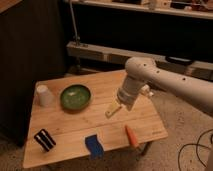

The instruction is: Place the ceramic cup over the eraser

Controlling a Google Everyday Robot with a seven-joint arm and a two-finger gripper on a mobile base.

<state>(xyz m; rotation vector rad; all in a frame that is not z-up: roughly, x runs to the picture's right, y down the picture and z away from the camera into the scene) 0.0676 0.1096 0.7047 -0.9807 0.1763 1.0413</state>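
- I have the gripper point(112, 111) over the middle of the counter point(75, 127), right of the green bowl point(76, 97) and angled down toward the front-left.
- I cannot tell from this view whether the jaws are apart or together; they read as one pale shape against the wood.
- The white arm point(165, 85) comes in from the right edge of my view, bends at a rounded joint above the counter's rear right part, and drops to the wrist.
- The ceramic cup point(44, 95) stands on the counter at the rear left corner, just beside the green bowl on its left and well apart from the gripper. It looks wider at the bottom than at the top, so I read it as mouth-down, though I am not certain.
- The eraser point(44, 140), black with pale stripes, lies near the front left edge of the counter, directly in front of the cup with open wood between them.
- A blue block point(93, 145) lies at the front edge near the middle, below the gripper in my view.
- An orange carrot-shaped piece point(132, 136) lies toward the front right, right of the blue block and apart from it.
- The cup and the eraser are not touching; both sit on the left side, on the far side of the bowl from the gripper.
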